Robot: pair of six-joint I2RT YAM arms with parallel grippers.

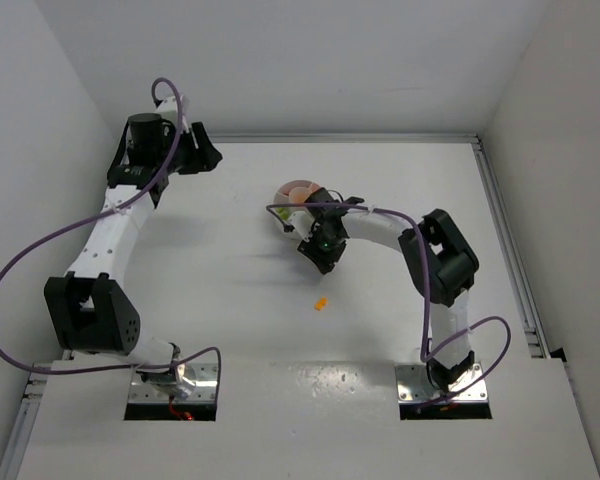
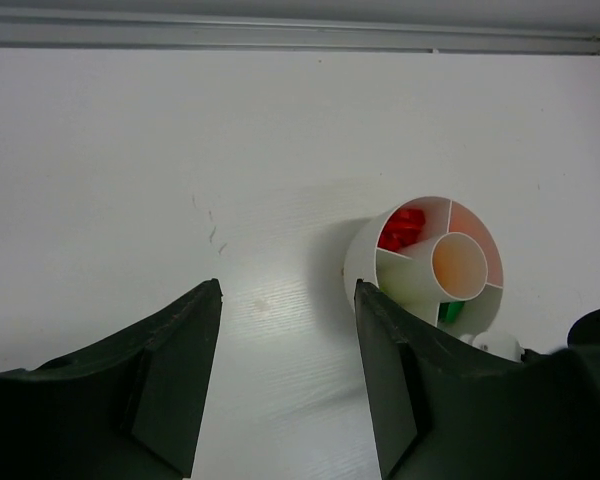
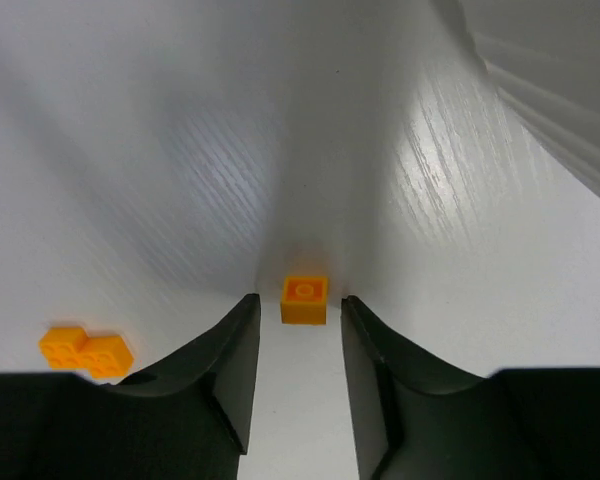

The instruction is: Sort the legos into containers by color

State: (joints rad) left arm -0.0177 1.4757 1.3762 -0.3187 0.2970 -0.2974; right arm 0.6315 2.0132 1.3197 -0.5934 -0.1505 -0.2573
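So, my right hand (image 3: pixel 300 305) hangs spread and empty, low over the desk (image 3: pixel 180 150), an orange lego (image 3: pixel 305 299) just between its fingertips; next I should close on it and lift it to the divided dish (image 2: pixel 360 262) nearby, red legos (image 2: pixel 402 228) in one wedge, green legos (image 2: pixel 450 312) in another.

The top camera looks down on the whole table (image 1: pixel 230 200) from behind the arm bases, the left wrist camera faces the dish (image 2: pixel 360 258) from afar (both views share it), and the right wrist camera sits low over the table.
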